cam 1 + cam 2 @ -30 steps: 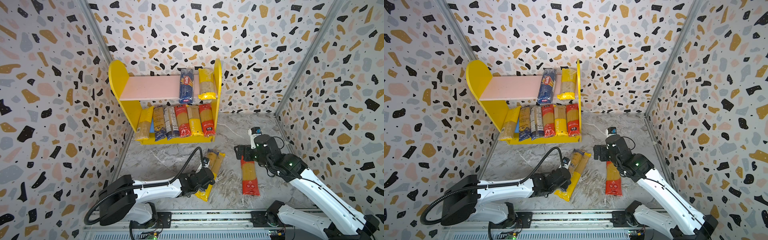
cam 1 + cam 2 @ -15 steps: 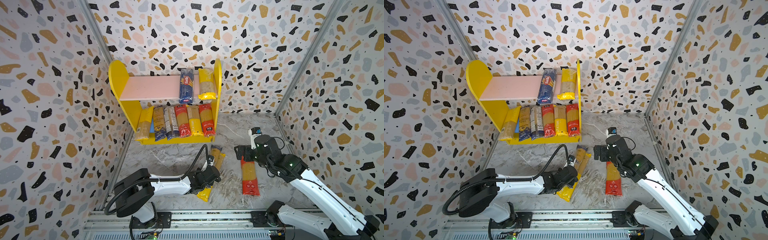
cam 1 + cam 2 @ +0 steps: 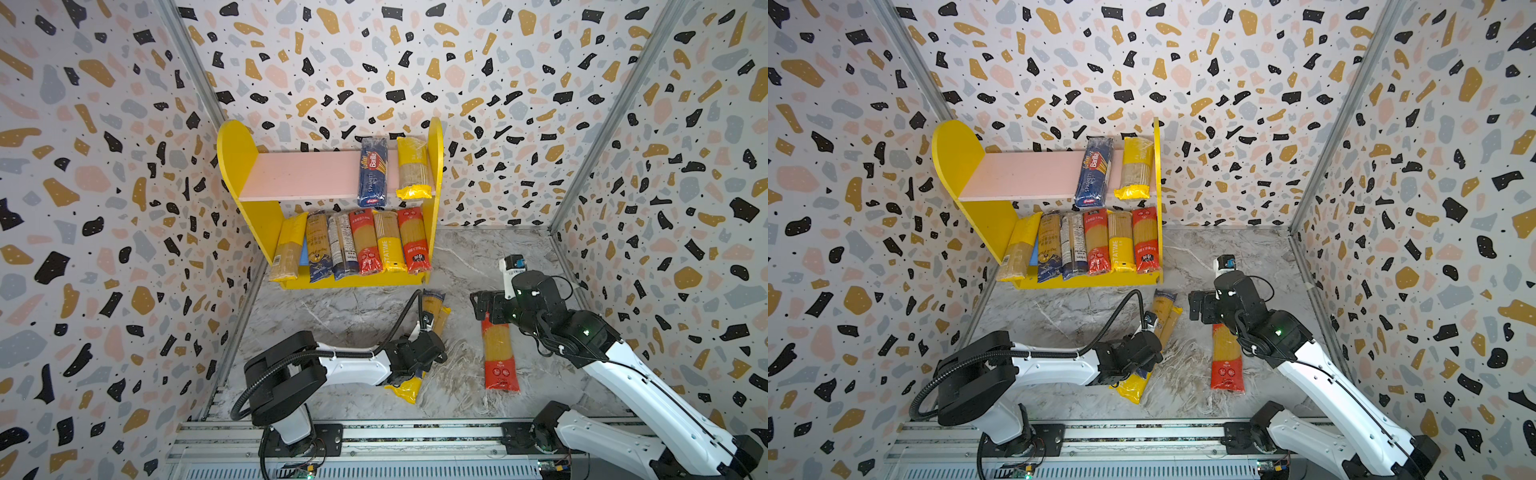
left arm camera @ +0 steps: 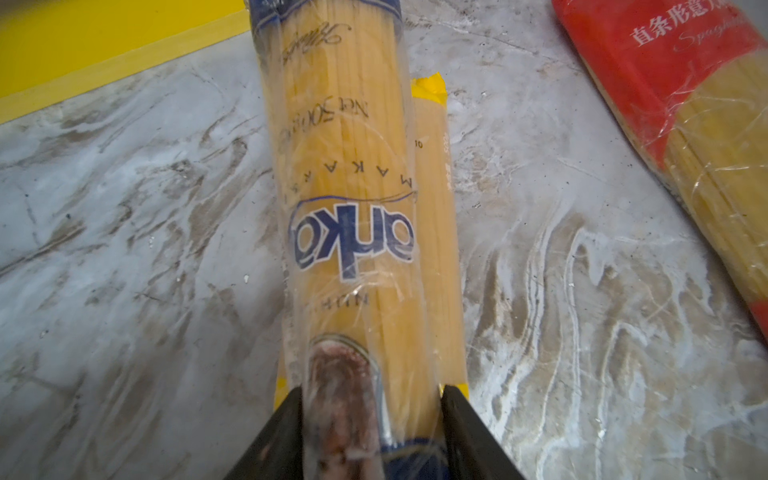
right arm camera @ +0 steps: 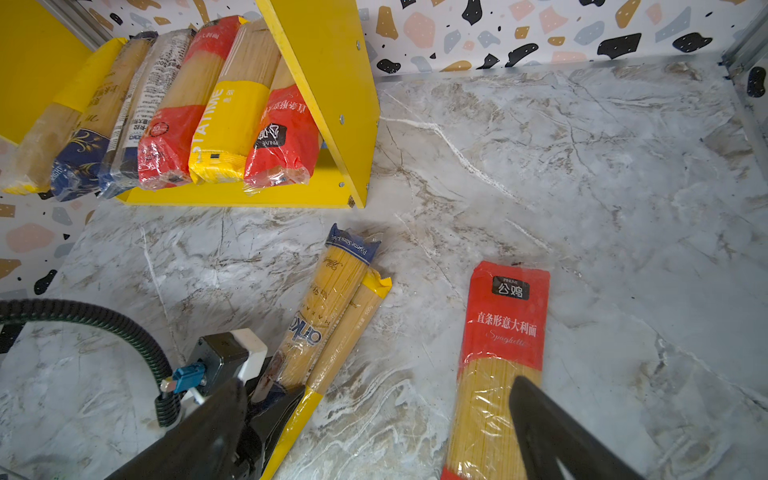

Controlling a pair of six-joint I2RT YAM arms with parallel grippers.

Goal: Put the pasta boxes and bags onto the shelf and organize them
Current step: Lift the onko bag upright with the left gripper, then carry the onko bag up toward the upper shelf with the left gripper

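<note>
A clear pasta pack with blue ends [image 4: 345,166] [image 3: 432,307] [image 3: 1160,307] lies on the floor, resting partly on a yellow-ended pack [image 4: 436,208] [image 3: 405,388] [image 3: 1131,386]. My left gripper [image 4: 368,399] [image 3: 419,353] [image 3: 1142,349] is open, its jaws straddling the near end of the blue-ended pack, close against its sides. A red pack [image 5: 505,324] [image 3: 498,357] [image 3: 1225,357] lies to the right. My right gripper [image 5: 374,386] [image 3: 484,307] [image 3: 1200,305] hovers wide open over its far end. The yellow shelf [image 3: 237,158] [image 3: 951,149] stands at the back.
A blue Barilla pack [image 3: 372,172] and a yellow pack [image 3: 411,168] lie at the right of the pink upper board. Several packs [image 5: 216,124] lean side by side on the lower tier. Terrazzo walls close in on three sides; a rail [image 3: 374,436] runs along the front.
My left arm has slid right and forward over the two floor packs, and its jaws have opened around the blue-ended pack. The right arm has not moved.
</note>
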